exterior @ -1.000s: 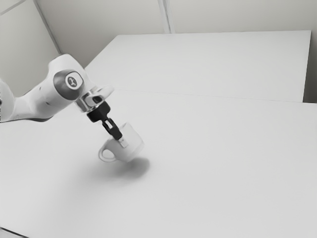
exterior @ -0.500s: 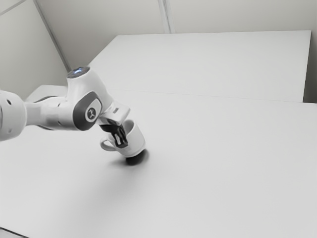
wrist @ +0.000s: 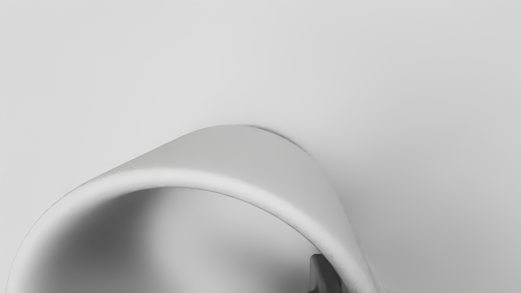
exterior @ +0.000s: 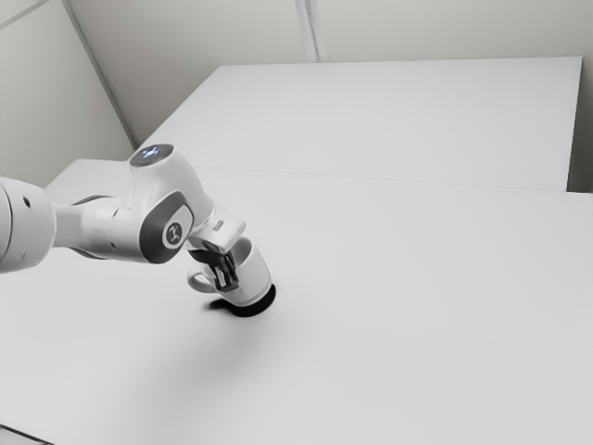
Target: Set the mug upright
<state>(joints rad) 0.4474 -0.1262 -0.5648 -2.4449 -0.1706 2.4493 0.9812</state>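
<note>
In the exterior view, the gripper grasps the mug by its wall, the handle on the arm's side. Mouth up and roughly upright below the hand, it sits close over its dark shadow; whether the base touches the table is unclear.

In the wrist view, one finger dips inside the rim. Setting down seems in hand; next: seat the base flat, then release.
</note>
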